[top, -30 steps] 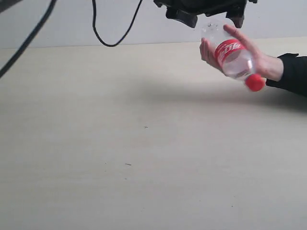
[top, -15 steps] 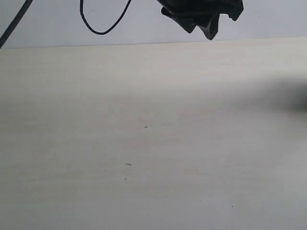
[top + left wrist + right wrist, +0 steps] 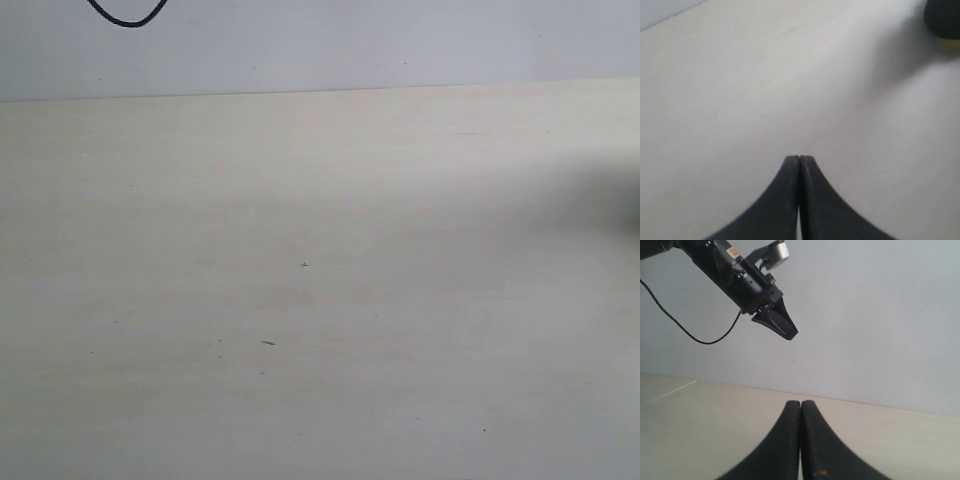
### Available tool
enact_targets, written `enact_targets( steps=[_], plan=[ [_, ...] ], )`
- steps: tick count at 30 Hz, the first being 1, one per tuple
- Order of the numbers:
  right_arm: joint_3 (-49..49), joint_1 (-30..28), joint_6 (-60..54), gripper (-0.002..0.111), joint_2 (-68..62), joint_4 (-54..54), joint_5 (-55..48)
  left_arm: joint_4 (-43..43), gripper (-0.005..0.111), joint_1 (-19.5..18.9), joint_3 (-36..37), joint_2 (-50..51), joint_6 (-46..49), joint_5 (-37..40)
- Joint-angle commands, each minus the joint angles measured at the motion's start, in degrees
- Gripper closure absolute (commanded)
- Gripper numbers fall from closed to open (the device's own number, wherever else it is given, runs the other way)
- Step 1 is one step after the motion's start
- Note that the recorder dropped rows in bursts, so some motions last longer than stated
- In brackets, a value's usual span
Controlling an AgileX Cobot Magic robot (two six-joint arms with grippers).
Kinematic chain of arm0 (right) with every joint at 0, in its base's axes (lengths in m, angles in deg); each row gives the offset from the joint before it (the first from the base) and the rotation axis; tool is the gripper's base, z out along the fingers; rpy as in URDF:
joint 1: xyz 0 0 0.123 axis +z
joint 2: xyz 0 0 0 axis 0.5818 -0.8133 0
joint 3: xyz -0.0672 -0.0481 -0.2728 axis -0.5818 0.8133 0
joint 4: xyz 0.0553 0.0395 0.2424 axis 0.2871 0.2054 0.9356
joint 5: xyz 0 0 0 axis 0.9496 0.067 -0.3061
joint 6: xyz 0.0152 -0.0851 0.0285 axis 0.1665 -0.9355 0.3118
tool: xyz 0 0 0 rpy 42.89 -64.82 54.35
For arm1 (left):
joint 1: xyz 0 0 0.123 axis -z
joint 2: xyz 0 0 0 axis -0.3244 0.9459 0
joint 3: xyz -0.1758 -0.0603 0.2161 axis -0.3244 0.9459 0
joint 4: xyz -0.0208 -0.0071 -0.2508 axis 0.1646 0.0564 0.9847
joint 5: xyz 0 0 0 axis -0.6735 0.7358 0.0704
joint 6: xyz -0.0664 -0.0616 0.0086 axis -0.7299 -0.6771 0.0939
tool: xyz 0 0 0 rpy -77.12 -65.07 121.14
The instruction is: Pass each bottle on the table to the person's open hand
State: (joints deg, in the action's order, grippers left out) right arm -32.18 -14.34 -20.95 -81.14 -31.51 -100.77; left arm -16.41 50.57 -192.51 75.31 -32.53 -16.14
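No bottles and no person's open hand show in any view. The exterior view holds only the pale beige table point(image 3: 320, 300), bare apart from a few dark specks. My left gripper point(image 3: 799, 158) is shut with nothing between its fingers, high above the table point(image 3: 740, 75). From the right wrist view, the same left gripper point(image 3: 790, 333) hangs shut in the air on its black arm, before the grey wall. My right gripper point(image 3: 800, 403) is shut and empty, high over the table point(image 3: 690, 435).
A black cable point(image 3: 128, 18) loops down at the exterior view's top left, and the same cable point(image 3: 700, 337) trails from the left arm. A dark rounded shape point(image 3: 942, 17) with a trace of yellow sits at one corner of the left wrist view.
The hand with the red-labelled bottle has left the exterior view. My left gripper has closed from open to shut and risen out of that view. The right gripper stays shut.
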Motion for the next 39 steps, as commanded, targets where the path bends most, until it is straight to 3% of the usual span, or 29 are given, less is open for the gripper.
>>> enact_targets(
  steps=[1,6,13,18,23,28,39],
  plan=[
    [0.28,0.15,-0.36,0.108,0.20,-0.16,-0.41,-2.85,0.106,-0.56,8.01,-7.20,-2.29,-0.12],
    [0.28,0.15,-0.36,0.108,0.20,-0.28,-0.41,-8.52,0.106,-1.18,27.00,-19.19,-5.18,-8.26],
    [0.28,0.15,-0.36,0.108,0.20,-0.28,-0.41,-6.67,0.107,-1.18,66.05,-44.01,-6.83,-35.32],
    [0.28,0.15,-0.36,0.108,0.20,-0.18,-0.41,-6.67,0.107,-1.18,84.07,-60.73,-7.85,-41.46],
    [0.28,0.15,-0.36,0.108,0.20,-0.18,-0.41,-6.67,0.107,-1.18,91.10,-73.06,-7.85,-37.15],
    [0.28,0.15,-0.36,0.108,0.20,-0.18,-0.41,-6.67,0.107,-1.18,92.14,-80.51,-7.85,-32.19],
    [0.28,0.15,-0.36,0.108,0.20,-0.18,-0.41,-8.86,0.107,-1.18,92.14,-84.92,-6.62,-33.86]
  ],
)
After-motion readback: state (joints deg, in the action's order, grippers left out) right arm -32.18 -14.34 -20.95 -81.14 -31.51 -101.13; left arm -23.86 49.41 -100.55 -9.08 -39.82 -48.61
